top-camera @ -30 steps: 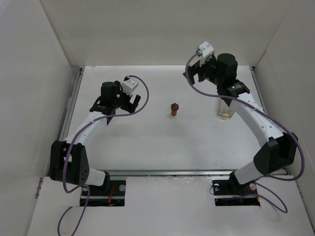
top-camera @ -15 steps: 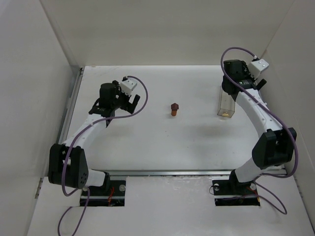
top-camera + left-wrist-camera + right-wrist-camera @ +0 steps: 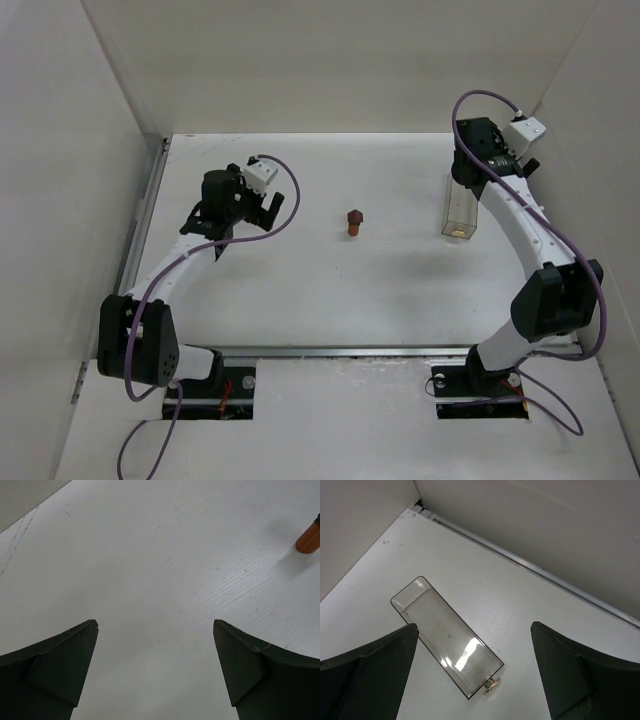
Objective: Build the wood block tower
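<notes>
The orange cylinder (image 3: 308,538) is being cropped by the left wrist view's edge. The dark block (image 3: 354,214) is being cut off there almost entirely.

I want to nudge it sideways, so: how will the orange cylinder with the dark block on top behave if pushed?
The orange cylinder stands narrow and upright, so it would probably tip rather than slide. The dark block merely sits on top and would likely fall off. Once down, the cylinder may roll on the smooth table.
</notes>
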Robot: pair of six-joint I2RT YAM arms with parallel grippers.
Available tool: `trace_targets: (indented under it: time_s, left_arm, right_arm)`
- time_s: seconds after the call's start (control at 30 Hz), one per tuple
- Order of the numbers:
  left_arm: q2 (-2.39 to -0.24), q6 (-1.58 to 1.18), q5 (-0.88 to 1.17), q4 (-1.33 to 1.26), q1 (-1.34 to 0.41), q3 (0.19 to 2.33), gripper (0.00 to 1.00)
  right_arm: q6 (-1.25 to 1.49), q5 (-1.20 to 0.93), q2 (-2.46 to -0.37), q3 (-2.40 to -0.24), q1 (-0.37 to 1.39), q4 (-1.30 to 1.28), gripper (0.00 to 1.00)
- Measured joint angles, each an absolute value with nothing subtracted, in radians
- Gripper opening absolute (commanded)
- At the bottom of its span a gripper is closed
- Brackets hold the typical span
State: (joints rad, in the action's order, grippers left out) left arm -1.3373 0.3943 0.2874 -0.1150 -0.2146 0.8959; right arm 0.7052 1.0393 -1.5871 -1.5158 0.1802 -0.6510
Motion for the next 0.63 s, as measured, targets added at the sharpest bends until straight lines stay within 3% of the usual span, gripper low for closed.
trace_targets:
  time_s: [0.63]
  left_arm:
    - [-1.324, 0.39, 0.288, -0.131, -0.215, 0.875, 1.0]
  right_arm:
    - [0.715, 1.064, -1.587, -1.517, 0.192, -0.667, 1.0]
